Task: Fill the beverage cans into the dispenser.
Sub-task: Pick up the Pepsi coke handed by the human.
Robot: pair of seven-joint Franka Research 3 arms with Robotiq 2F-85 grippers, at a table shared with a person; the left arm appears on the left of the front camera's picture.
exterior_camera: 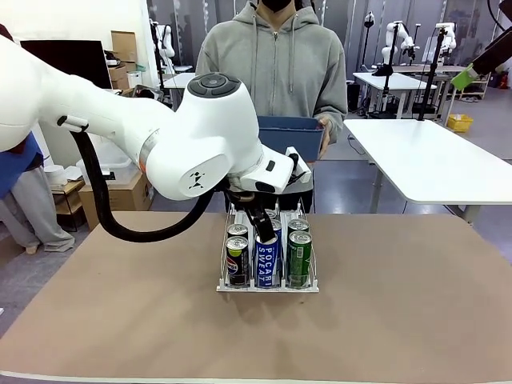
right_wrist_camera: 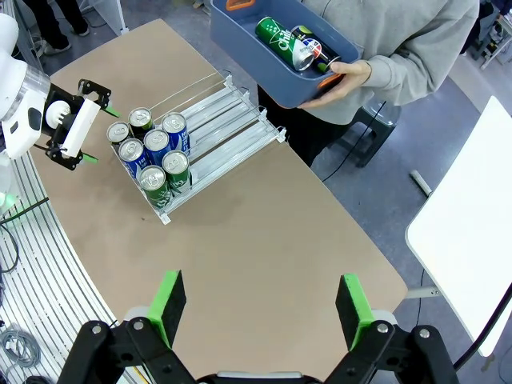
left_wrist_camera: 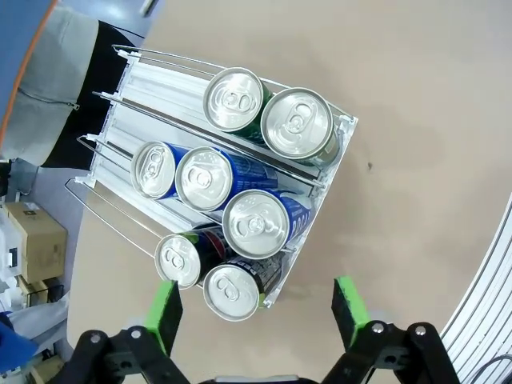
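Fingers: left gripper (left_wrist_camera: 258, 308), right gripper (right_wrist_camera: 260, 308) open, empty | Risk: drop too low above dispenser (left_wrist_camera: 156, 88) and you knock cans (left_wrist_camera: 256, 224) over.

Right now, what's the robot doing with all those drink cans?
The robot is filling a dispenser with beverage cans. Seven stand in its lanes already: two green, three blue, two black. The left jaws hover open and empty over the dispenser's front end. The right jaws are open too, high over the table. A person at the far side holds a blue bin with a green can and a black can lying in it.
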